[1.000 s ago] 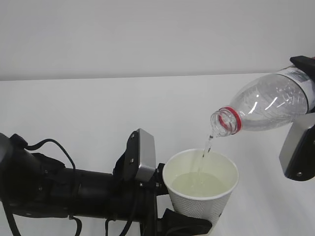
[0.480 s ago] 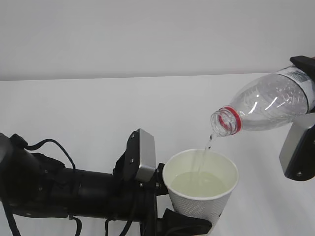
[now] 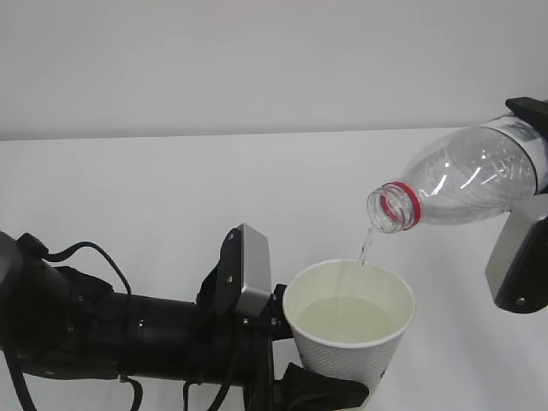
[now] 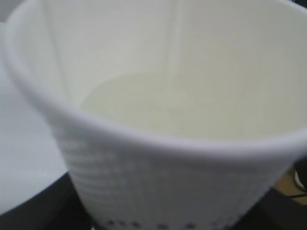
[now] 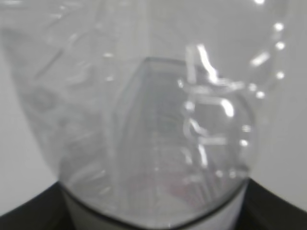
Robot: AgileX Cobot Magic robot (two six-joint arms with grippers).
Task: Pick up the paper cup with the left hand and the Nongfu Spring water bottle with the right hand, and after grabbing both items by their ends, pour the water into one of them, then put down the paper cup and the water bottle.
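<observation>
A: Where is everything sitting?

B: The left hand (image 3: 330,390) is gripping the cup (image 3: 348,328) low and upright; the right hand (image 3: 531,205) is clamping the bottle (image 3: 458,181), tilted mouth-down just above the rim.

A: Pouring well?

B: A thin stream of water (image 3: 366,247) is falling inside. I'd be holding that tilt, centring the mouth.

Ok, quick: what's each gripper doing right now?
Left gripper: closed on the cup, held upright under the stream.
Right gripper: closed on the bottle, tipped mouth-down, pouring water into the cup.
</observation>
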